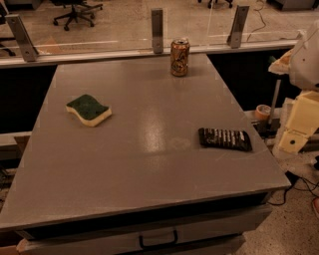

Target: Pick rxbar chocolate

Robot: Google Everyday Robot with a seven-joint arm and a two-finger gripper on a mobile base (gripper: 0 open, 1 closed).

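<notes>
gripper [295, 134]: we find it at the right edge, off the right side of the table [124, 169]; the frame cuts part of it away.
arm [306, 60]: we lose most of it past the right edge.
rxbar chocolate [225, 139]: its white lettering is too small for us to read.
can [180, 57]: we cannot read its blurred label.
drawer [158, 238]: the bottom edge cuts off its lower part.
office chair [75, 12]: the top edge cuts off its seat.

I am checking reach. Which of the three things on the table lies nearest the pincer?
The black rxbar chocolate, near the right edge of the table, where the pincer is; the sponge and the can lie farther.
</notes>
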